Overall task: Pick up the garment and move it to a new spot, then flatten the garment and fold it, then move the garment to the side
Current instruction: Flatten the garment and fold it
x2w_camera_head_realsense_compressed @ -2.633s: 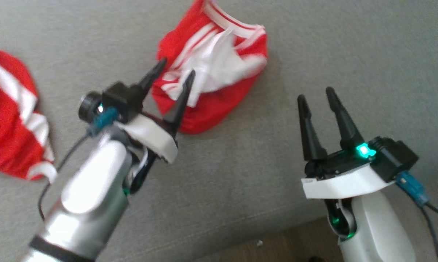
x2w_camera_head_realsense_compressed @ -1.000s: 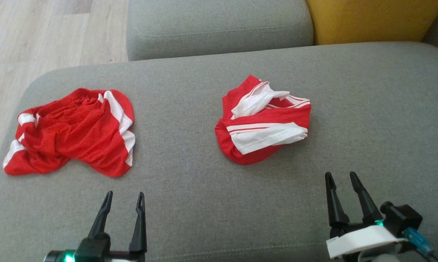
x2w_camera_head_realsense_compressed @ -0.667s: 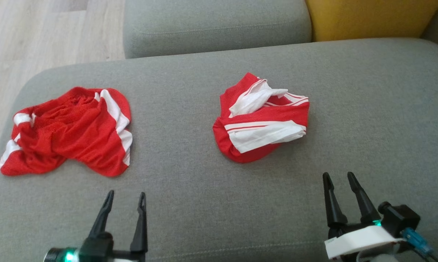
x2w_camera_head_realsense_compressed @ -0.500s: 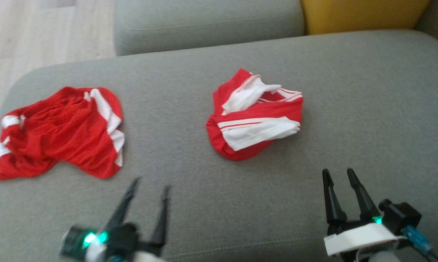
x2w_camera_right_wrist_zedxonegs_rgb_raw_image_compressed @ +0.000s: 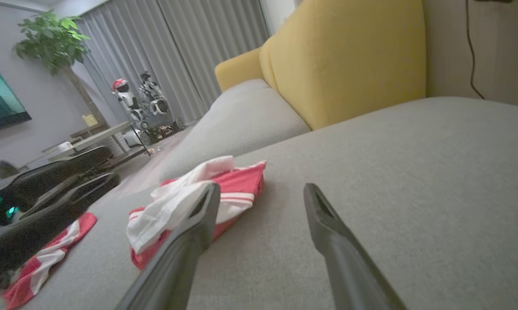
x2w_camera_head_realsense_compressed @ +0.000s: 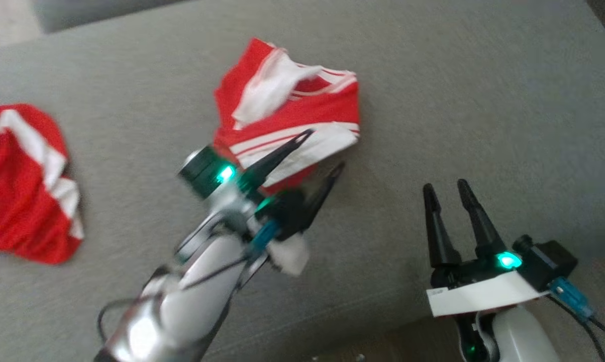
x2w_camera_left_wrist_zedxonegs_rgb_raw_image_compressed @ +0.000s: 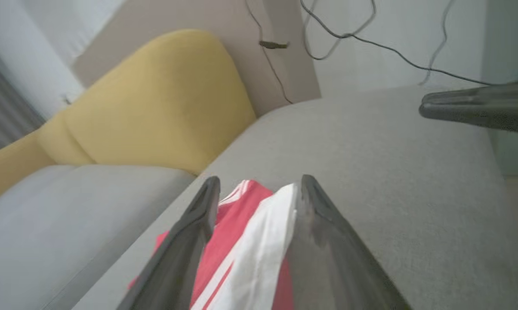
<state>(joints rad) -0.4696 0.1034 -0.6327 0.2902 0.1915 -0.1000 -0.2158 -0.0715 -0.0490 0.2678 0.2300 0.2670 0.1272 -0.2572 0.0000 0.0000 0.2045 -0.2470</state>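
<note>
A: Location of the garment (x2w_camera_head_realsense_compressed: 287, 108)?
B: Crumpled, red and white, on the grey sofa seat (x2w_camera_head_realsense_compressed: 458, 100), toward the middle in the head view.
A: And relative to the left gripper (x2w_camera_head_realsense_compressed: 325, 149)?
B: Directly ahead of the tips. From the left wrist, framed between the two fingers, with the white band nearest the finger on that view's right. Touching or just above: cannot tell.
A: Jaws?
B: Spread wide, holding nothing.
A: Right gripper (x2w_camera_head_realsense_compressed: 445, 186)?
B: Also wide apart and empty, hovering near the seat's front edge, off to the garment's right and apart from it.
A: Anything else?
B: On the same seat, far left, a second red-and-white garment (x2w_camera_head_realsense_compressed: 21, 191); behind, a yellow backrest (x2w_camera_right_wrist_zedxonegs_rgb_raw_image_compressed: 349, 56).
</note>
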